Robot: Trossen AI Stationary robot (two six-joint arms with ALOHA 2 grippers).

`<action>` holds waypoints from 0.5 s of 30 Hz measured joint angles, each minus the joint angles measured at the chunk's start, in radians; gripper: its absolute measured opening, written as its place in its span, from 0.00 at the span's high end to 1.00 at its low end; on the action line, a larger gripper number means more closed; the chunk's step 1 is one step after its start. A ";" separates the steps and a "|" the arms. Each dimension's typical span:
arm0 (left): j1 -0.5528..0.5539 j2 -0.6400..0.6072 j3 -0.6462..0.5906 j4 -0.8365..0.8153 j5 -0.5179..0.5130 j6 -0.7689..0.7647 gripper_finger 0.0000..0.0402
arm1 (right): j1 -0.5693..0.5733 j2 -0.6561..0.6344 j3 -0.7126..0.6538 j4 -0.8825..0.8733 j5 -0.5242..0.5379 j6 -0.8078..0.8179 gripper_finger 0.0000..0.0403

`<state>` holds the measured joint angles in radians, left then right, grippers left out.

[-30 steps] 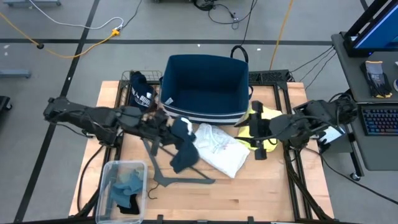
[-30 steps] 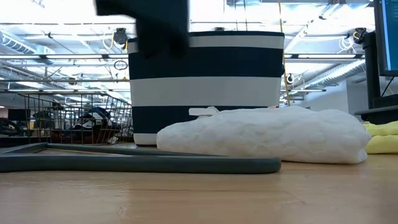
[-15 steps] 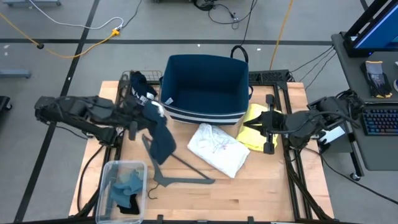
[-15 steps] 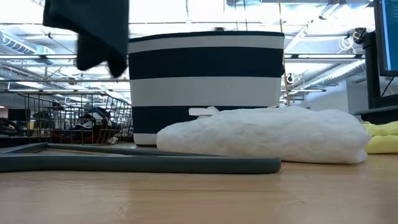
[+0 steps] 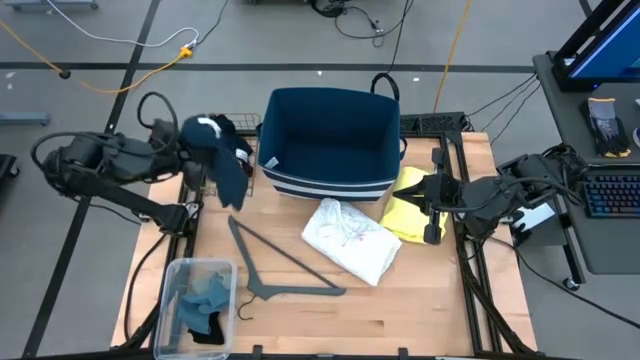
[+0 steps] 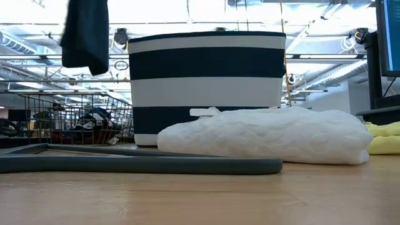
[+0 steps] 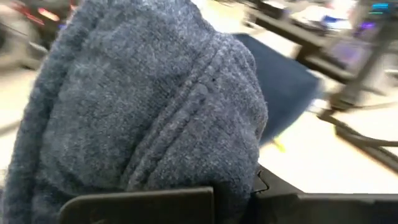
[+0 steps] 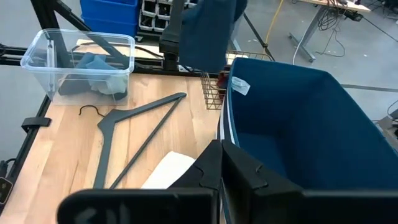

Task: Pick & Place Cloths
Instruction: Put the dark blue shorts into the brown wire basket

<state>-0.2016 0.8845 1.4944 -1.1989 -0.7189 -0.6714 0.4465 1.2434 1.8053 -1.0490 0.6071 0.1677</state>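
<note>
A navy knit cloth (image 5: 230, 168) hangs from my left gripper (image 5: 210, 150), which is shut on it above the table's far left corner, beside the wire basket (image 5: 216, 128); it also shows high up in the low view (image 6: 84, 31). The cloth fills the left and middle of the left wrist view (image 7: 143, 99). A white cloth (image 5: 350, 240) lies on the table in front of the striped navy bin (image 5: 320, 185). A yellow cloth (image 5: 405, 200) lies to the right of the white one. My right gripper (image 8: 221, 158) is shut on nothing, held above the yellow cloth's right edge. My left gripper holds the navy cloth by a bunched upper part (image 7: 186, 180); the cloth itself hides the fingertips. The fingers come from the table's left, slanting a little downward. The cloth hangs slack below them, clear of the table.
A grey hanger (image 5: 285, 265) lies on the wood left of the white cloth. A clear plastic box (image 5: 175, 270) with bluish cloths stands at the near left corner. The wire basket holds dark cloths. Bare wood lies along the near edge.
My left gripper has risen and swung from beside the white cloth toward the table's far left corner, turning as it went, with the navy cloth lifted clear and hanging. My right gripper has closed and barely moved, still above the yellow cloth.
</note>
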 joint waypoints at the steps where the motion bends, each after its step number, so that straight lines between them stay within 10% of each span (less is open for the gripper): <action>1: 0.009 0.000 0.000 -0.014 -0.037 0.010 0.99 | 0.000 0.000 0.000 0.000 0.002 0.000 1.00; 15: 0.167 0.014 0.000 -0.115 -0.256 0.096 0.99 | 0.000 -0.136 -0.214 0.128 -0.034 0.042 1.00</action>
<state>-0.0343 0.8986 1.4944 -1.3140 -0.9749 -0.5759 0.4465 1.1077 1.5909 -0.9209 0.5726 0.2095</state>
